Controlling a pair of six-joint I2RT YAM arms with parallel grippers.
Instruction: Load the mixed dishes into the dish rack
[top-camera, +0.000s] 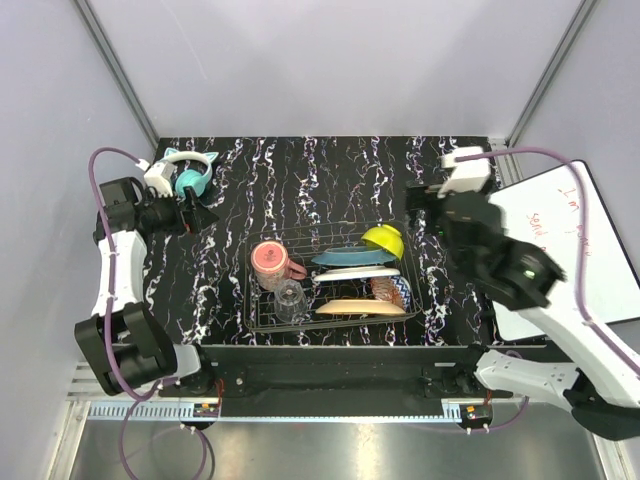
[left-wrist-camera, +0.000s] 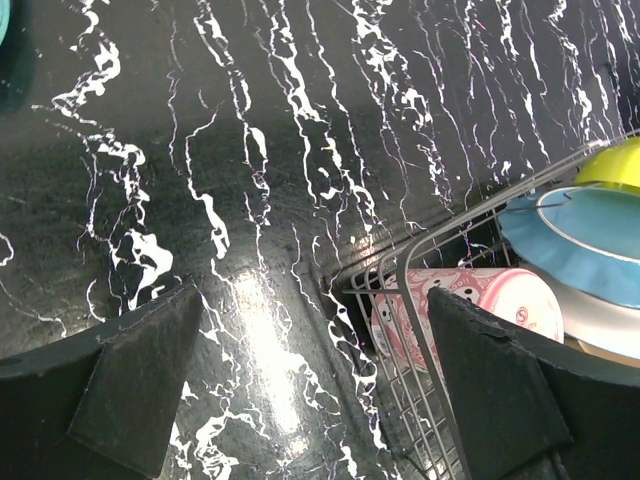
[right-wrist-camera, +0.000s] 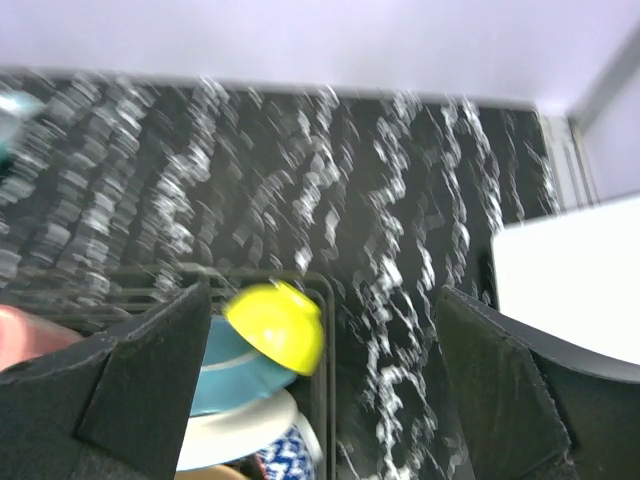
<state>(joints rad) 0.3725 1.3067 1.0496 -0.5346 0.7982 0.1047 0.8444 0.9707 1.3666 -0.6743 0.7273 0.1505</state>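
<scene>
The dish rack stands mid-table with the mixed dishes inside. At its left are a pink mug and a small clear glass. A teal plate, white plate and tan plate stand on edge, with a yellow-green bowl and a patterned bowl at the right end. My left gripper is open and empty over bare table, left of the rack's wire and the mug. My right gripper is open and empty above the bowl; that view is blurred.
Teal cat-ear headphones lie at the back left, close to the left arm. A whiteboard with red writing lies off the table's right side, under the right arm. Grey walls close in the back and sides.
</scene>
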